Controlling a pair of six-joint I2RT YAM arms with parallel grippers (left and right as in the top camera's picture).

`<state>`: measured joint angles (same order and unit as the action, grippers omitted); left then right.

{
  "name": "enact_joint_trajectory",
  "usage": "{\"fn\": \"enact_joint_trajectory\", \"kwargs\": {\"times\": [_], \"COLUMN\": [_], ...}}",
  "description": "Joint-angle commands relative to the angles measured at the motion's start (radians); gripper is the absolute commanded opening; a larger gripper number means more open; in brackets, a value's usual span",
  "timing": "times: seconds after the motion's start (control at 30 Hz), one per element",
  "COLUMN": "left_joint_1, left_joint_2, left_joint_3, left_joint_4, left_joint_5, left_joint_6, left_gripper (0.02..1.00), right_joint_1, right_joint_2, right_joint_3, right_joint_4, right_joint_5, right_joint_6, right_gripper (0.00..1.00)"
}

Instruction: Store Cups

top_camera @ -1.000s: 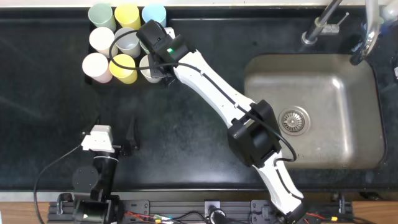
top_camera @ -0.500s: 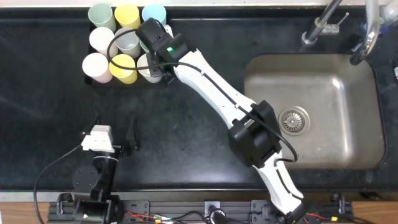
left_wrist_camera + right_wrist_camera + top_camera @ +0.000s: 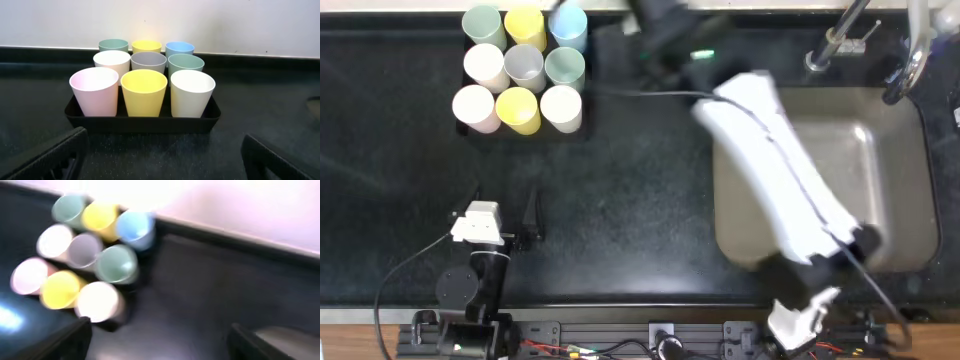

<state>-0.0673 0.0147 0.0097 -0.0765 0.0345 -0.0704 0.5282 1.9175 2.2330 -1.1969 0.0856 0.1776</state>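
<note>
Several cups stand upright in a three-by-three block in a black tray (image 3: 142, 123) at the back left of the dark counter. The front row is a pink cup (image 3: 95, 91), a yellow cup (image 3: 144, 92) and a white cup (image 3: 192, 92); from above the white cup (image 3: 561, 105) sits at the block's right corner. My left gripper (image 3: 160, 162) rests low near the front edge, open and empty, facing the tray from a distance. My right gripper (image 3: 157, 347) is open and empty, raised to the right of the tray near the back wall (image 3: 655, 25).
A steel sink (image 3: 880, 130) with a faucet (image 3: 840, 40) takes up the right side of the counter. The right arm (image 3: 780, 190) stretches over the sink's left rim. Bare counter lies between the tray and the left gripper (image 3: 505, 200).
The right gripper has let go at the tray's right side and swung up and right, away from the cups. The green and white cups it covered now stand free. The left arm stayed still.
</note>
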Motion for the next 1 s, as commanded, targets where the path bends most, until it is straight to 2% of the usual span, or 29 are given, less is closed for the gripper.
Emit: {"fn": "enact_joint_trajectory", "kwargs": {"times": [0.03,0.07,0.23,0.5,0.63,0.73,1.0], "left_joint_1": [-0.007,-0.007,-0.007,-0.007,-0.007,-0.007,-0.007], "left_joint_2": [-0.012,-0.012,-0.012,-0.012,-0.012,-0.012,-0.012], "left_joint_3": [-0.002,-0.002,-0.002,-0.002,-0.002,-0.002,-0.002], "left_joint_4": [-0.002,-0.002,-0.002,-0.002,-0.002,-0.002,-0.002], "left_joint_5": [0.016,0.016,0.016,0.016,0.016,0.016,0.016], "left_joint_6": [0.018,0.018,0.018,0.018,0.018,0.018,0.018], "left_gripper": [0.996,0.998,0.998,0.998,0.998,0.998,0.996], "right_joint_1": [-0.085,-0.105,-0.203,-0.349,-0.460,-0.527,-0.554], "right_joint_2": [-0.087,-0.108,-0.269,-0.650,-0.820,-0.935,-1.189], "right_joint_3": [0.004,-0.012,-0.205,-0.645,-0.805,-0.915,-1.176], "right_joint_4": [-0.034,-0.032,0.070,0.317,0.342,0.342,0.389], "right_joint_5": [-0.032,-0.052,-0.127,-0.153,-0.219,-0.231,-0.247], "right_joint_6": [-0.131,-0.146,-0.168,-0.175,-0.186,-0.186,-0.185], "right_gripper": [0.963,0.996,0.998,0.998,0.998,0.998,0.998]}}
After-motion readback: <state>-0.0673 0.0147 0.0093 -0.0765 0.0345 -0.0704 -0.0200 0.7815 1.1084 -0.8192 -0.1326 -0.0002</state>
